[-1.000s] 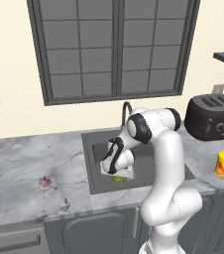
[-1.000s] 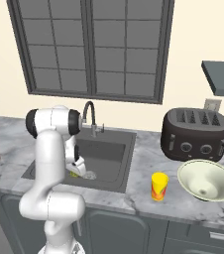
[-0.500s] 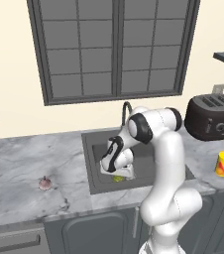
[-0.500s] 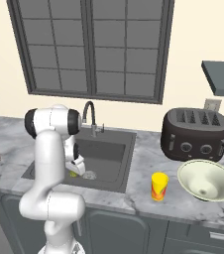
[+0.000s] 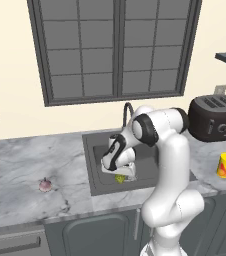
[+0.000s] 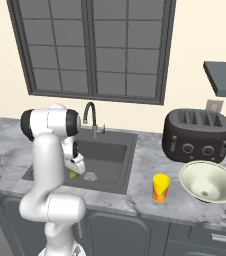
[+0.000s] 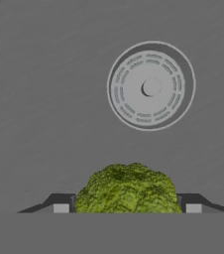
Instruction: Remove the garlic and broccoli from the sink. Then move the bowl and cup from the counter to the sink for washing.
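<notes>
You've got the gripper down in the sink, jaws spread wide, one finger on each side of the broccoli; floret is gripped between the tips, just off the basin floor. In the left base view the broccoli shows yellow-green just under the hand, near the front wall of the basin. The drain disc lies just beyond the floret, apart from it. The tap stands at the back rim, behind the arm's elbow.

Garlic is out on the counter, well left of the sink, with open marble all round it. Cup stands upright on the counter right of the sink, near the front edge. Bowl sits beside it further right, apart from the cup. The toaster stands behind both, close to the wall. Between the sink's right rim and the cup you have a bare strip of marble.
</notes>
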{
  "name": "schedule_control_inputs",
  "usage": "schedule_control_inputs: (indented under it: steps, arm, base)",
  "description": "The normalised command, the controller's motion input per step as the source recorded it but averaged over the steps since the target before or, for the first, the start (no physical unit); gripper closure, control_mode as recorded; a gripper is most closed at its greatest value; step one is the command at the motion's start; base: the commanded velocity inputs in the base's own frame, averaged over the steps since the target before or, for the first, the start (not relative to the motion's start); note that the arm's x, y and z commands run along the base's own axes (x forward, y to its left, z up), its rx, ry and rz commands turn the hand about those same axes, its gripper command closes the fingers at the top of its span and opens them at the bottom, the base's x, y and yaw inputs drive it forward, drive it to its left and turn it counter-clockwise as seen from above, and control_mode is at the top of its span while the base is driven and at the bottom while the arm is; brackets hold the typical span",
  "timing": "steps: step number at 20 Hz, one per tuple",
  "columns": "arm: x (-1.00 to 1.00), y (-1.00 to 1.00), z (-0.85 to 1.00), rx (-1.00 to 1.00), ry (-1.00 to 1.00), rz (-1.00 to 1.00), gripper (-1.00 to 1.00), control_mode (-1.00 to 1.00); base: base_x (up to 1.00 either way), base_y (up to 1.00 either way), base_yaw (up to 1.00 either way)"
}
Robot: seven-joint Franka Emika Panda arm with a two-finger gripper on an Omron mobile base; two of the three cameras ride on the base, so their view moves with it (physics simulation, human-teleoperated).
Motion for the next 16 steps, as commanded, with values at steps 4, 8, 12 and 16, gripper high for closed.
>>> schedule_control_inputs:
  steps: [4,8,12,16]
  arm:
    - [0.00,0.00,0.34,-0.02,0.01,0.00,1.00,-1.00]
    - [0.00,0.02,0.33,-0.02,0.03,0.00,1.00,-1.00]
    - [0.00,0.01,0.30,-0.03,0.05,-0.02,1.00,-1.00]
    - [0.00,0.01,0.31,-0.03,0.05,-0.02,1.00,-1.00]
  base:
    - [0.00,0.00,0.00]
    - [0.00,0.00,0.00]
    - [0.00,0.00,0.00]
    - [0.00,0.00,0.00]
